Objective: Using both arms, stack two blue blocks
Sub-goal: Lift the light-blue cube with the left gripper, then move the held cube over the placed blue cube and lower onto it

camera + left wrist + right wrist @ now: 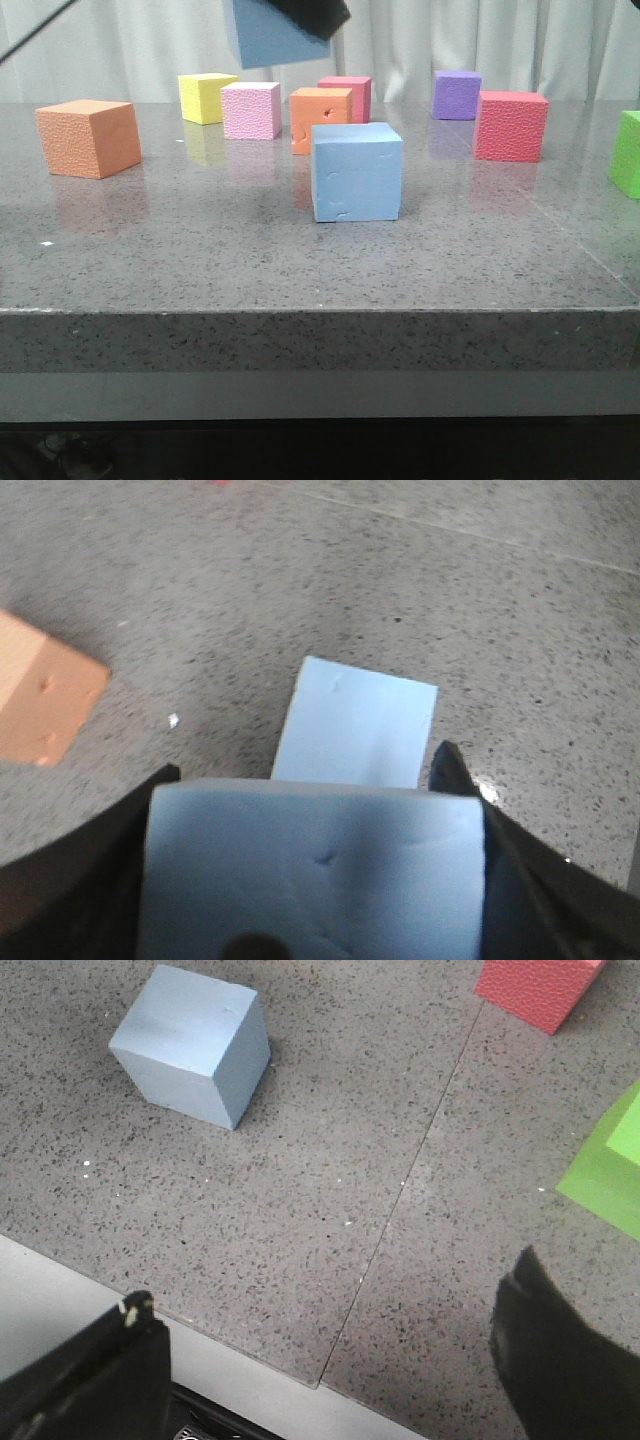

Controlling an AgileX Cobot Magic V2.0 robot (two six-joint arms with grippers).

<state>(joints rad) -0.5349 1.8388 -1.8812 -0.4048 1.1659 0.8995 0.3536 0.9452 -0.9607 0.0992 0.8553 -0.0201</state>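
One blue block (356, 172) rests on the grey table (200, 260) near its middle. The second blue block (268, 38) hangs high above the table, up and to the left of the first, with my left gripper (312, 12) shut on it. In the left wrist view the held block (315, 870) fills the space between the dark fingers (455, 775), and the resting block (355, 723) lies below and just beyond it. My right gripper (332, 1280) is open and empty over the table's front edge, with the resting block (190, 1045) well away from it.
Behind the resting block stand a large orange cube (88, 137), a yellow cube (206, 97), a pink cube (251, 110), a smaller orange cube (318, 112), a red cube (511, 125) and a purple cube (457, 94). A green cube (628, 152) is at the right edge.
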